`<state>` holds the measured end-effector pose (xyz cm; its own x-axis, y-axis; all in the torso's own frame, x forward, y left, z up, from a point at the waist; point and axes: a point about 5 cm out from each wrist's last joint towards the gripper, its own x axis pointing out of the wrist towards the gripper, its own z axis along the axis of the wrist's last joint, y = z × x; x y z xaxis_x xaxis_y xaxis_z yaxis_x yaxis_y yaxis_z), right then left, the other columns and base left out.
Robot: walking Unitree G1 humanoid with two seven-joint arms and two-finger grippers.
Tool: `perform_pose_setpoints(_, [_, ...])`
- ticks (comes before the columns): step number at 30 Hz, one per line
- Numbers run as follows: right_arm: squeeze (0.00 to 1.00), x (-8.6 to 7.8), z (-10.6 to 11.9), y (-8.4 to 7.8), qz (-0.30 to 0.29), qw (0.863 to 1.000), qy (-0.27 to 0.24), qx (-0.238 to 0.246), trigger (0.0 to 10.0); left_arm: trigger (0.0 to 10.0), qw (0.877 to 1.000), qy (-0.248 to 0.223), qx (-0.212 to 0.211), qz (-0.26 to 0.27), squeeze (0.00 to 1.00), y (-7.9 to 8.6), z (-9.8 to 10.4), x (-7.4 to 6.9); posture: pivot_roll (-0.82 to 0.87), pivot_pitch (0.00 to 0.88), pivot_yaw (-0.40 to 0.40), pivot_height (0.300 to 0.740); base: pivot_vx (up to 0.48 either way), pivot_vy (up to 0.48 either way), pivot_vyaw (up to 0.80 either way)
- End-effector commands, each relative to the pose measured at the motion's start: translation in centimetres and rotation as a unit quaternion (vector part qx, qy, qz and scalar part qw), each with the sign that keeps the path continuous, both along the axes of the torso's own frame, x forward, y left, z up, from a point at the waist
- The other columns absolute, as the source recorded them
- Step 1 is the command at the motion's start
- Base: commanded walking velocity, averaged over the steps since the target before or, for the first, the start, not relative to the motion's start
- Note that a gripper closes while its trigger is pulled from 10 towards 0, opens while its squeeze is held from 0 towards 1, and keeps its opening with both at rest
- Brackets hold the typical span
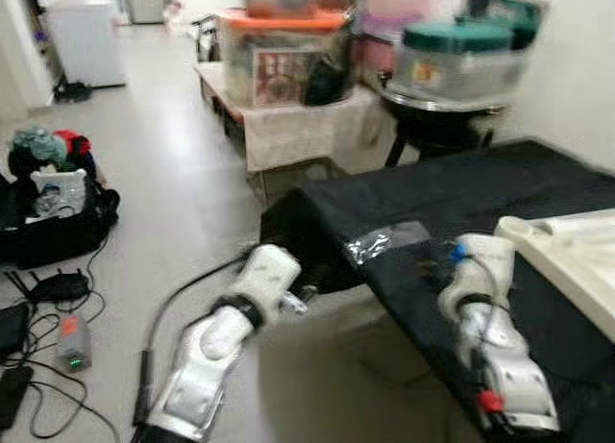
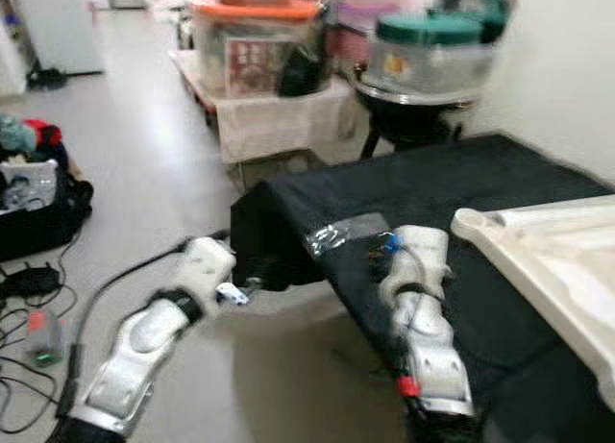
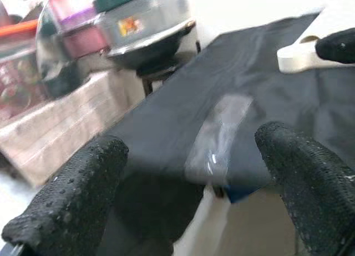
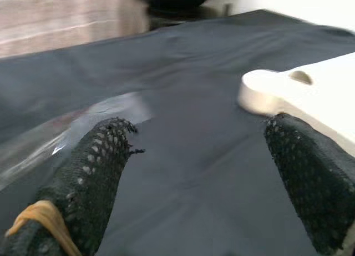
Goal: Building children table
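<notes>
Left wrist view: both grippers (image 3: 191, 184) (image 4: 208, 172) spread wide; lidded bins (image 1: 461, 59) hide contents.

A cream-white moulded plastic tabletop panel (image 1: 577, 260) lies flat on a black cloth-covered surface (image 1: 452, 198), at its right side, with a rounded corner lobe (image 4: 266, 92) pointing toward the cloth's middle. A small round hole (image 4: 300, 77) is set in the panel's top face just behind that corner. A clear plastic packet (image 1: 386, 241) lies flat on the cloth near its front edge, apart from the panel; its contents cannot be made out.
</notes>
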<state>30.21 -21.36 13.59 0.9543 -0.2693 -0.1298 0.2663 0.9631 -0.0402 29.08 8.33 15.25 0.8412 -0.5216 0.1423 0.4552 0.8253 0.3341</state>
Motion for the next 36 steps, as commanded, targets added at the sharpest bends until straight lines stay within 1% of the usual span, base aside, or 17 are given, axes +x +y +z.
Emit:
perform_pose_setpoints(1, [0.00,0.35,0.09,1.09,0.016,1.000,-0.004,0.003,10.0,10.0,1.000,0.004,0.006,0.011,0.00,0.82,-0.30,0.09,0.07,0.000,-0.095,0.740,0.262,0.000,-0.80])
perform_pose_setpoints(6, [0.00,0.35,0.04,1.12,0.014,1.000,-0.005,0.002,10.0,10.0,1.000,0.004,0.007,0.010,0.00,0.76,-0.31,0.11,0.07,0.000,-0.095,0.740,0.157,0.000,-0.75])
perform_pose_setpoints(18, [0.00,0.37,0.18,1.06,0.014,1.000,-0.010,-0.009,10.0,10.0,1.000,0.005,0.009,0.012,0.00,0.68,-0.46,0.08,0.07,0.000,-0.105,0.740,0.000,0.000,0.00])
perform_pose_setpoints(26, [0.00,0.60,0.56,1.07,0.016,1.000,-0.017,-0.013,10.0,10.0,1.000,0.005,0.013,0.014,0.00,0.67,-0.63,0.14,0.06,0.000,-0.091,0.740,0.000,0.000,0.00])
perform_pose_setpoints(34, [0.00,0.03,0.19,0.65,0.007,1.000,-0.012,-0.015,10.0,10.0,1.000,0.007,0.013,0.014,0.00,0.56,-0.75,0.12,0.05,0.000,-0.089,0.740,0.000,0.000,0.00])
perform_pose_setpoints(36, [0.00,-0.01,-0.01,0.64,0.010,1.000,-0.008,-0.017,10.0,10.0,1.000,0.007,0.016,0.019,0.00,0.74,-0.82,0.11,0.07,0.000,-0.103,0.740,0.000,0.000,0.00])
